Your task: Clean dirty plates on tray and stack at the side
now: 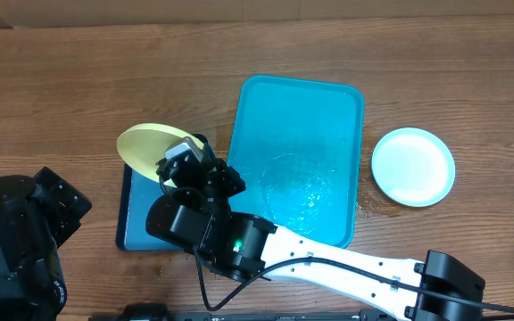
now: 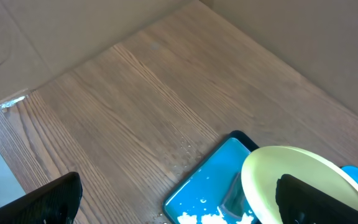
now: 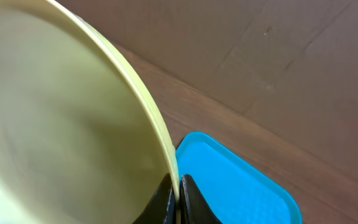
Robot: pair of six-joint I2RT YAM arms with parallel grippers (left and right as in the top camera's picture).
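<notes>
Right gripper (image 3: pixel 179 194): closest to the right wrist lens. Its two dark fingers (image 3: pixel 164 203) are pinched narrow on the rim of the yellow-green plate, just off the left edge of the tray.
Yellow-green plate (image 1: pixel 148 147): gripped by its rim and tilted, hanging just left of the tray (image 1: pixel 328 107), over the far end of the small blue tray. It fills the left half of the right wrist view, with the tray's rounded corner showing past its edge.
Tray: bright teal, flat on the table at the middle of the overhead view. A wet sheen and droplets lie on its near half.
White plate (image 1: pixel 413 167): flat on the table just right of the tray, apart from its rim, pale white-blue across its face.
Small blue tray (image 1: pixel 134 218): dark-rimmed, on the table just left of the tray. The left wrist view shows white specks at its near end.
Left gripper (image 2: pixel 178 190): black fingers (image 2: pixel 48 200) spread wide, well left of the tray, with the camera facing the small blue tray and the held plate.
Left arm (image 1: pixel 16 241): black bulk at the near corner, well left of the tray.
Right arm (image 1: pixel 346 266): a white link coming from the near right, passing in front of the tray's near edge to reach the plate.
Table (image 1: pixel 61 71): brown wood grain, with water drops beside the small blue tray.
</notes>
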